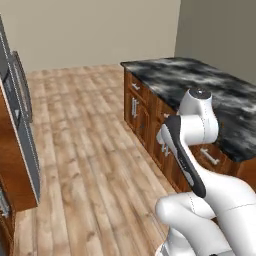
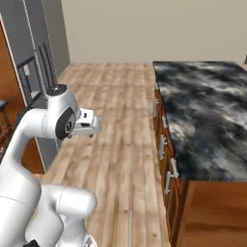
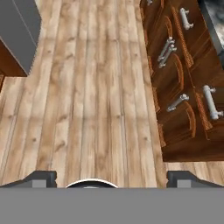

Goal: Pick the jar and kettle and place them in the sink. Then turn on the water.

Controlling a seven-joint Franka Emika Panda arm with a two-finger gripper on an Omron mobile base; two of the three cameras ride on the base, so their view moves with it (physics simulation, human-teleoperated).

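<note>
From here my cameras face a dark marbled counter [image 1: 200, 80] on the right, running from near to far, with brown wooden drawer fronts [image 3: 183, 87] and pale metal handles down the side that faces me. A light plank floor [image 1: 90, 150] stretches from near me to the far beige wall. On the left stands a tall grey appliance [image 2: 38, 58] set in brown wood.
</note>
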